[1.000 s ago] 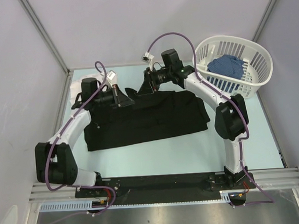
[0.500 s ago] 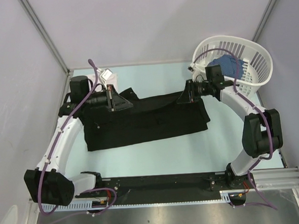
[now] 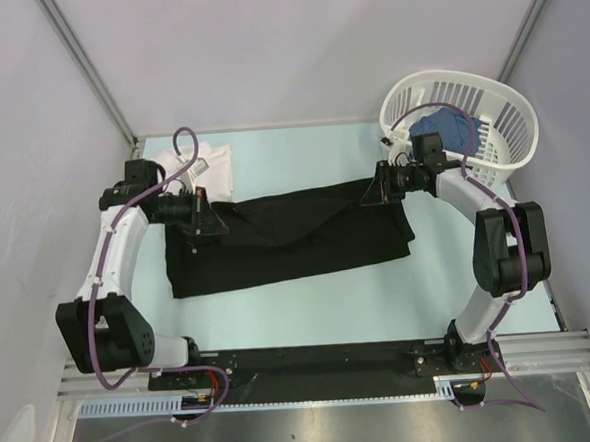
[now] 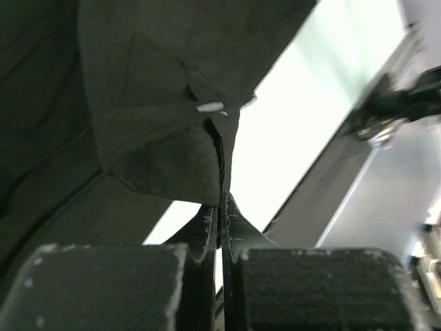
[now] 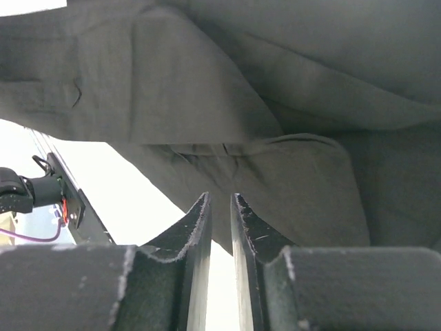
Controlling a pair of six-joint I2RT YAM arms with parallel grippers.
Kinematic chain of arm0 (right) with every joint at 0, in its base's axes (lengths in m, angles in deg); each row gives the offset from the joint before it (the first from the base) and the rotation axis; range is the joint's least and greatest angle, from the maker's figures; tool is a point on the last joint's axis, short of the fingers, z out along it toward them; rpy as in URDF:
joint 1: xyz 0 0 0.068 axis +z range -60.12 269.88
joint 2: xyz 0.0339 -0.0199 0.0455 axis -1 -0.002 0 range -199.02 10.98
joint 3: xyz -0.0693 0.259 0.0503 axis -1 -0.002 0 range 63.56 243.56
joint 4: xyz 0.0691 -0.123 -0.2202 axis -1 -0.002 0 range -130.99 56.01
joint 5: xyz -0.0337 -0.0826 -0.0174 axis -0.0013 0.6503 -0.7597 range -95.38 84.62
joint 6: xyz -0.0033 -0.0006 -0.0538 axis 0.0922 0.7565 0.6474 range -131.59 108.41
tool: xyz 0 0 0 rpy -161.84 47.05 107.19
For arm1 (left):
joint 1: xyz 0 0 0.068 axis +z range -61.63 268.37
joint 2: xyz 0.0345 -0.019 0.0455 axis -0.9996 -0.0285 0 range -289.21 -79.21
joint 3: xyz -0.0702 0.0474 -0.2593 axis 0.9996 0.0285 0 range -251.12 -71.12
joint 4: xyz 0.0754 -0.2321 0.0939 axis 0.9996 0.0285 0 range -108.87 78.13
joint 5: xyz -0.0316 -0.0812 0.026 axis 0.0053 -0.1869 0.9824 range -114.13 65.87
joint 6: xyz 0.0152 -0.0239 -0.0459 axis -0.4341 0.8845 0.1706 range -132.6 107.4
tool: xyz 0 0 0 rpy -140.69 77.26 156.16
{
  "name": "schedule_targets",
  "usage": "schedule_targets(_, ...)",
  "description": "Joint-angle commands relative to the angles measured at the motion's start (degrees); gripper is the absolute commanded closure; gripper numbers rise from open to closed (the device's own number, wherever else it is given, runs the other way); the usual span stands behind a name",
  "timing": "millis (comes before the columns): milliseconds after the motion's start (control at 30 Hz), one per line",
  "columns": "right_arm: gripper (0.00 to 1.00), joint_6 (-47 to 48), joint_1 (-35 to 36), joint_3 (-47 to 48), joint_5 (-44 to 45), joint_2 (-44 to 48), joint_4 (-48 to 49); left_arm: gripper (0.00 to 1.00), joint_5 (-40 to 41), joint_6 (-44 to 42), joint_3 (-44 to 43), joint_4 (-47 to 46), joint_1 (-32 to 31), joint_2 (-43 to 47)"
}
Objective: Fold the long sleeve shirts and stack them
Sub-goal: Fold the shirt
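The black shirt [image 3: 297, 246] lies spread across the middle of the table [image 3: 311, 315] as a wide, partly folded band. Its far edge is drawn up toward both arms, and a loose fold dips along that edge. It is soft, light woven cloth that will sag, crease and slide over itself, so it likely needs 2 holds taken at corners or seams and kept level, not a grab in the slack middle. The left gripper [image 4: 222, 198] is clamped tight on a pinched fold of the black cloth at the far left end. The right gripper [image 5: 220, 201] is at the far right corner with its jaws a narrow slit apart. The cloth hangs just beyond the tips, and none shows caught between them. If only 1 side is held, a pull would probably skew the fold. The white shirt [image 3: 214, 164] sits at the far left corner behind the left arm, close to the black one. Off to the far right stands a white basket [image 3: 515, 132] with a blue cloth [image 3: 446, 132] in it.
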Motion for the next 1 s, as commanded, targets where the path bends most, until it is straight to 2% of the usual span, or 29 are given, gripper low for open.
schedule_targets(0, 0.78, -0.4, -0.7, 0.7, 0.0, -0.9, 1.9, 1.0, 4.5, -11.8, -2.5, 4.0, 3.2, -2.7)
schedule_targets(133, 0.73, 4.3, 0.2, 2.9, 1.2, -0.8, -0.3, 1.0, 4.6, -12.7, -3.6, 3.7, 5.8, -7.2)
schedule_targets(300, 0.73, 2.6, 0.4, -0.6, 2.6, -1.7, 0.4, 1.0, 3.6, -10.5, -2.9, 1.6, 6.1, -8.7)
schedule_targets(467, 0.69, 1.7, 0.8, -0.3, 2.5, -1.6, 3.1, 1.0, 4.6, -8.4, -0.7, 0.1, 6.4, -9.6)
schedule_targets(700, 0.7, 7.9, 2.7, 2.1, 8.6, -8.0, -3.1, 1.0, 7.9, -4.8, -0.2, -3.7, 8.5, -12.5)
schedule_targets(833, 0.73, 9.8, 2.5, 2.3, 15.3, -11.0, -4.6, 0.97, 10.3, -4.5, -0.3, -4.4, 10.0, -14.5)
schedule_targets(967, 0.76, 9.9, 1.5, 2.8, 18.4, -13.1, -6.6, 0.93, 13.2, -3.2, 1.4, -6.6, 10.9, -16.1)
